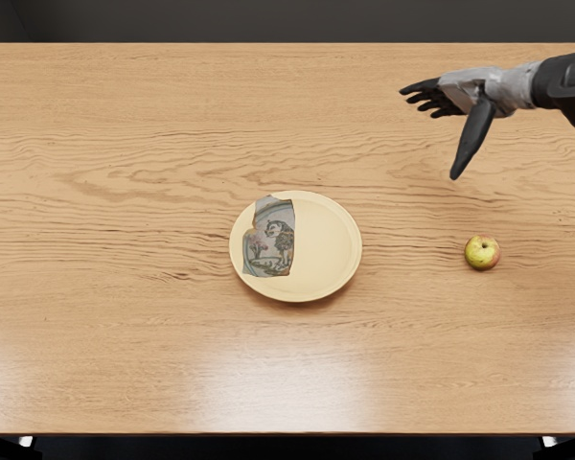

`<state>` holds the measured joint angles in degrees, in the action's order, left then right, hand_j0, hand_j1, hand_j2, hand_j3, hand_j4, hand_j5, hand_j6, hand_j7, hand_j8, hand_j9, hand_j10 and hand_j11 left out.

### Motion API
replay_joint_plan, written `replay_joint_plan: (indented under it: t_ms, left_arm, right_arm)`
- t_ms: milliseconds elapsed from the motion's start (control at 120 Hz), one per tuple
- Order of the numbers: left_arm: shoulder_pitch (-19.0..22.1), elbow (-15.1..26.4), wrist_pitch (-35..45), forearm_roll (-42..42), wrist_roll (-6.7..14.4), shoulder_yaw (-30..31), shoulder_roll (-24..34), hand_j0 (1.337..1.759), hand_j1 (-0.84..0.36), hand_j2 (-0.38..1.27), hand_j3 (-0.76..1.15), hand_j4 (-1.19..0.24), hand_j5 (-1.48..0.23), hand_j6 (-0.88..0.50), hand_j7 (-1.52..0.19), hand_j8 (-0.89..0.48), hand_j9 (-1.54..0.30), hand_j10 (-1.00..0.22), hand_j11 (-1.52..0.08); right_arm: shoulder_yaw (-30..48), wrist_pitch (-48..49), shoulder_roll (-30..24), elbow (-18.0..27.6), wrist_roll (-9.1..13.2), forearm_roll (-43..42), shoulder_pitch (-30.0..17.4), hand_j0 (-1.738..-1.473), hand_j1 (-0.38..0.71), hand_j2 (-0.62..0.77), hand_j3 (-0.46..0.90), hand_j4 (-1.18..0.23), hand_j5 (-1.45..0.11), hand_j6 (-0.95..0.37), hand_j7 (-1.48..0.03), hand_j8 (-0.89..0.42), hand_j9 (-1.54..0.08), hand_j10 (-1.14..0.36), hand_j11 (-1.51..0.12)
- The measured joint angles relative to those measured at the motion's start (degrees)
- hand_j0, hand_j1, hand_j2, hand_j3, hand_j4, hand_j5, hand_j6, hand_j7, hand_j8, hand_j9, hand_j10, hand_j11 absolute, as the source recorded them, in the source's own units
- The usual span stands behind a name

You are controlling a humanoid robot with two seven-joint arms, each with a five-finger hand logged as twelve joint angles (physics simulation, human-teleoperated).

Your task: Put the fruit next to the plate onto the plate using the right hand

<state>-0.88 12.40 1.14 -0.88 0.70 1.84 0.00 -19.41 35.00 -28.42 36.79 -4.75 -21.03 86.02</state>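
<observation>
- A wide wooden tabletop (125, 144) fills the view, seen from above at a slant.
- A round, pale yellow plate (331, 244) sits near the middle of it. A patterned patch (271, 240) covers the plate's left part, and the rest of the plate is bare.
- The fruit is a small yellow-green apple (482, 252) with a reddish blush. It rests on the wood to the right of the plate, well apart from it.
- The right hand (463, 93) reaches in from the upper right edge and hovers above the far part of the tabletop. Its fingers (420, 94) are spread and its thumb (472, 139) points down. It holds nothing and is well clear of the apple.
- The left arm is not in view.
- The step in hand appears to be the approach, with the apple not yet grasped.
- The next move likely calls for bringing the hand nearer and down over the apple, then closing the fingers around it. A round fruit could roll if it is nudged from one side.
- Bare wood lies between the apple and the plate, so nothing blocks the way across.
- The plate's low rim likely calls for a small lift on the way over.
- The tabletop's far and near edges are both well away from the apple. Its right edge lies outside the picture.
</observation>
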Motion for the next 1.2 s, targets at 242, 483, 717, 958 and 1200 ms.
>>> replay_joint_plan:
  t_ms: [242,483,717,958,1200]
  left_arm:
    - [0.0,0.0,0.0,0.0,0.0,0.0,0.0,1.658,0.35,0.0,0.0,0.0,0.0,0.0,0.0,0.0,0.0,0.0,0.0]
    - [0.0,0.0,0.0,0.0,0.0,0.0,0.0,1.658,0.35,0.0,0.0,0.0,0.0,0.0,0.0,0.0,0.0,0.0,0.0]
    - [0.0,0.01,0.0,0.0,0.0,0.0,0.0,1.658,0.35,0.0,0.0,0.0,0.0,0.0,0.0,0.0,0.0,0.0,0.0]
    - [0.0,0.01,0.0,0.0,0.0,0.0,0.0,1.658,0.35,0.0,0.0,0.0,0.0,0.0,0.0,0.0,0.0,0.0,0.0]
    - [0.0,0.0,0.0,0.0,0.0,0.0,0.0,1.658,0.35,0.0,0.0,0.0,0.0,0.0,0.0,0.0,0.0,0.0,0.0]
  right_arm:
    - [2.17,0.0,-0.35,0.17,0.02,0.17,0.15,-1.658,-0.33,0.0,0.0,-0.02,-0.03,-0.02,-0.03,-0.02,-0.03,-0.02,-0.03]
    - [4.56,0.01,-7.33,17.76,16.56,-3.92,1.42,-1.658,-0.32,0.0,0.0,-0.02,-0.03,-0.02,-0.03,-0.02,-0.03,-0.02,-0.03]
    - [8.38,0.01,-18.09,38.57,26.43,-13.45,5.07,-1.658,-0.32,0.0,0.0,-0.02,-0.03,-0.03,-0.03,-0.02,-0.03,-0.02,-0.03]
    - [9.02,-8.87,-16.33,43.04,31.26,-21.94,0.16,-1.658,-0.32,0.0,0.0,-0.03,-0.03,-0.03,-0.03,-0.03,-0.03,-0.02,-0.03]
    - [9.41,-20.95,-22.31,53.93,33.19,-27.29,-4.93,-1.658,-0.32,0.0,0.0,-0.03,-0.03,-0.03,-0.03,-0.03,-0.03,-0.03,-0.03]
